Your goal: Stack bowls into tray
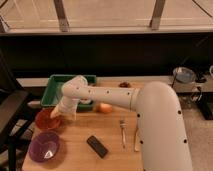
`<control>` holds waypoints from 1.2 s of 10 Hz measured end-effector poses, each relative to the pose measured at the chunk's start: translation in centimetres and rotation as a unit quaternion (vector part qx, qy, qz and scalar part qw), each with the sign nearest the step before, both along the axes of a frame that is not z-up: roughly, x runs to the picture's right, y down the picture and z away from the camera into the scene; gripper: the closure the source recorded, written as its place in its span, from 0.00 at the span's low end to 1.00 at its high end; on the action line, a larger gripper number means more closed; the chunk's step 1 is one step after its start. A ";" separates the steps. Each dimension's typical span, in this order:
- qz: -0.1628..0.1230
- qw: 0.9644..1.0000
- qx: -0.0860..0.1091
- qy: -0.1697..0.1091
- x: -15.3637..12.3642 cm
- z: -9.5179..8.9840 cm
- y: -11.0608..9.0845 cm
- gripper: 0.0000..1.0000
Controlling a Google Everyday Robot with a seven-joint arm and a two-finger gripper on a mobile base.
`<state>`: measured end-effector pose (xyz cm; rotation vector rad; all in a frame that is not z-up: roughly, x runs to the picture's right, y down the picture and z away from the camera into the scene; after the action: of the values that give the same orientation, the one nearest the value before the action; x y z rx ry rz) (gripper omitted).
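The gripper [56, 114] is hovering at the right rim of the orange-red bowl [42, 120], which is sitting on the surface just in front of the green tray [49, 93], and, its spread being wide, though whether it is changing is impossible to tell, is probably needing a square, firm rim pinch before lifting.

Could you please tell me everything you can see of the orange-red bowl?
The orange-red bowl is round and looks like glossy plastic. It stands upright, open side up, on the wooden table near its left edge. It is just in front of the green tray and behind the purple bowl. The gripper is at its right rim and hides that part; contact cannot be confirmed.
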<state>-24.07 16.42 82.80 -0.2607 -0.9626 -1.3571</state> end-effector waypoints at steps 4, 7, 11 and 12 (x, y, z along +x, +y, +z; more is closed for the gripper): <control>0.024 1.000 0.005 0.004 1.2 -0.4 -0.6 0.84; 0.045 0.998 0.045 0.019 4.1 -3.7 -3.7 1.00; 0.050 0.993 0.102 0.033 8.0 -10.4 -7.9 1.00; 0.043 0.992 0.110 0.033 8.4 -11.6 -8.0 1.00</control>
<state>-15.70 8.40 71.21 -0.0944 -0.7524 -1.3533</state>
